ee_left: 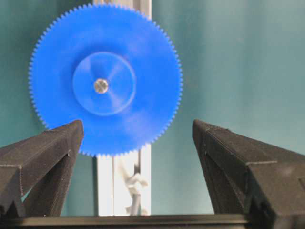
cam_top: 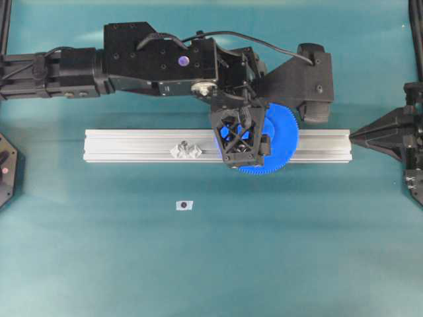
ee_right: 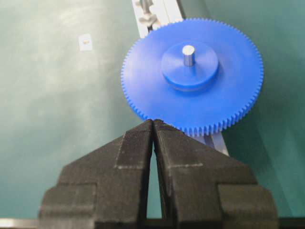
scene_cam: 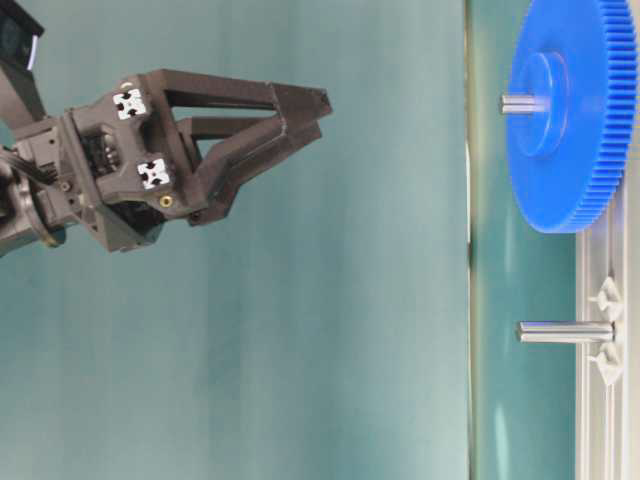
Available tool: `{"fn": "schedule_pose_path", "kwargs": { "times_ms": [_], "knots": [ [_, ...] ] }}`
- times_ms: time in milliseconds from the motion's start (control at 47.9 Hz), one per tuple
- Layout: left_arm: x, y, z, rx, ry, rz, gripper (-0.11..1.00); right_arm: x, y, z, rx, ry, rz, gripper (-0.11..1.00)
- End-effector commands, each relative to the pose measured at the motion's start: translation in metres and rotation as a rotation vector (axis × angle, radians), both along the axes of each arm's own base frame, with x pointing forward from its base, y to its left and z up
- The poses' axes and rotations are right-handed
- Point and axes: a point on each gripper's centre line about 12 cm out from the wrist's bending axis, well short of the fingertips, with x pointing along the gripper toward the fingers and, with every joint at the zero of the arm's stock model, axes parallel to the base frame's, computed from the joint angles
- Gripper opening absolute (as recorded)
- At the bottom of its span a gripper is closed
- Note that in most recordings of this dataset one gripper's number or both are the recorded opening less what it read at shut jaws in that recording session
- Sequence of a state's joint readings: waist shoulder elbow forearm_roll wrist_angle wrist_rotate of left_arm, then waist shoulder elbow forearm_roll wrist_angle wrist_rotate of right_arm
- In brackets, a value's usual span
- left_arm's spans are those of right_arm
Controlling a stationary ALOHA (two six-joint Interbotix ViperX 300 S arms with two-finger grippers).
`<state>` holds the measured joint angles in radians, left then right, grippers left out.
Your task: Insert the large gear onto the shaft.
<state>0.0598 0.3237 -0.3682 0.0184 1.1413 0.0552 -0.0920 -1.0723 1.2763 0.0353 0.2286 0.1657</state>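
The large gear (cam_top: pixel 283 135), a bright-blue toothed disc, sits flat on the silver rail (cam_top: pixel 132 145). The shaft (ee_right: pixel 188 54) pokes up through the hole in its raised hub, and its tip also shows in the left wrist view (ee_left: pixel 100 86). From table level the gear (scene_cam: pixel 570 110) rests near the rail with the shaft end (scene_cam: pixel 520 103) sticking out. My left gripper (cam_top: pixel 244 142) hangs well above the gear, open and holding nothing (ee_left: pixel 137 122). My right gripper (ee_right: pixel 153 121) is shut and empty, with its tips well to the right of the gear's rim and high above the table.
A second, bare shaft (cam_top: pixel 187 149) with pale flanges stands on the rail left of the gear (scene_cam: pixel 565 331). A small white tag (cam_top: pixel 184 205) lies on the teal table in front of the rail. The right arm's body (cam_top: pixel 403 139) sits at the rail's right end.
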Motion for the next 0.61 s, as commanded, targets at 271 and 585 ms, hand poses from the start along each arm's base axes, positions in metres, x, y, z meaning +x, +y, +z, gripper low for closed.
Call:
{"fn": "schedule_pose_path", "kwargs": {
  "times_ms": [271,585],
  "knots": [
    [-0.0053,-0.0017,0.0308,0.005,-0.075,-0.002,0.89,0.0025,-0.0008,0.0062,0.008,-0.016,-0.008,0.12],
    [-0.0044,-0.0016,0.0299,0.005,-0.075,-0.002,0.89,0.0025,-0.0008,0.0054,0.008,-0.013,-0.008,0.12]
  ]
}}
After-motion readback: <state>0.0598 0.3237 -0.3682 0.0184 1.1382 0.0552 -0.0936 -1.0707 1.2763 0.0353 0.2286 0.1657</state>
